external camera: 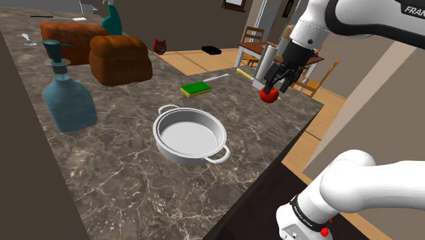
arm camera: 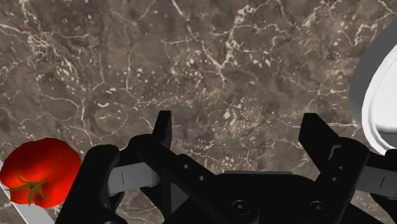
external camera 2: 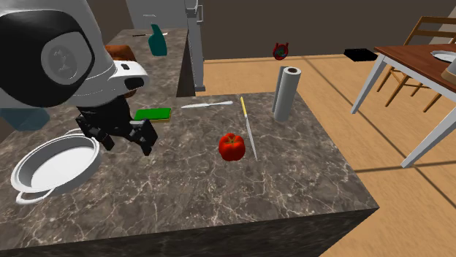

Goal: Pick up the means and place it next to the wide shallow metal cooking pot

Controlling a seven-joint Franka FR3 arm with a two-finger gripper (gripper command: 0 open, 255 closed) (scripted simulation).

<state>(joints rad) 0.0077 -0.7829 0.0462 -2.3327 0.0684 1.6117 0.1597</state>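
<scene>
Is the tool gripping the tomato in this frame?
No: in the wrist view the tool is open over the bare counter, and the tomato lies off to one side of it, untouched.

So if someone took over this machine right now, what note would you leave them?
The gripper is open and empty, hovering over the counter between the pot and the tomato.
The tomato lies on the counter beside a knife, well apart from the pot.
Done: nothing picked up yet.
Left: the task's "means" fits nothing plainly; the yellow-handled knife beside the tomato seems likeliest. Grasp the knife, lift it, and set it down next to the pot.
</scene>
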